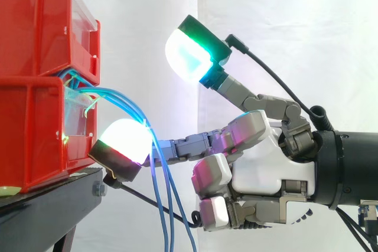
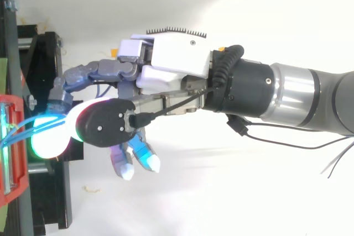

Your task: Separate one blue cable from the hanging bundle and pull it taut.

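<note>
Hand [image 1: 254, 169] is partly open with nothing pinched. One straight finger reaches toward the red bins [image 1: 35, 33], and its white pad [image 1: 121, 140] sits at the lower bin's front, just above the black stand [image 1: 47, 205]. Blue cables [image 1: 168, 205] exit between the bins, arc over and hang slack as a bundle, crossing that finger just behind the pad. Green-cyan pad [image 1: 192, 54] is raised, well apart above. Lower fingers are folded to the palm and hold nothing.

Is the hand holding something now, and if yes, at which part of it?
Nothing is held. The hand only reaches a straight finger in among the blue cables hanging from the red bin; no finger closes on them.
</note>
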